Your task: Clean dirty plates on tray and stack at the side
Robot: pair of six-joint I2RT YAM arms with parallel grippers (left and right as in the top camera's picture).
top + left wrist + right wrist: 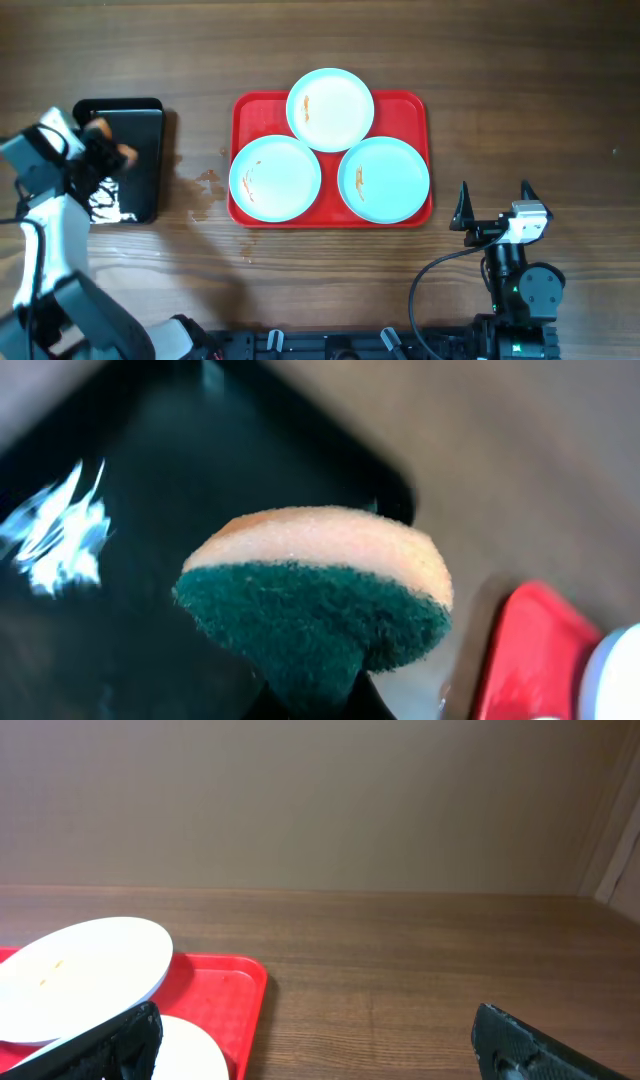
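the left gripper [103,140] is clamped tight on a scouring sponge [315,595], orange foam facing out and green pad behind. it hangs over the black tray [140,175] at the far left, probably so that any drips land there and not on the wood. a wet patch [205,185] already marks the table between the two trays.

the red tray [410,105] sits mid-table with all three plates on it. the far plate [330,108] seems to lean on the rims of the near-left plate [275,178] and the near-right plate [384,178], and the right wrist view shows it tilted. each carries an orange-brown smear, so none looks cleaned and nothing is stacked at the side yet.

the right gripper [495,200] waits near the tray's near-right corner, jaws spread wide and empty. it looks placed to steady or lift a plate once scrubbing starts. the leaning far plate is likely the first to handle, since it sits on top.
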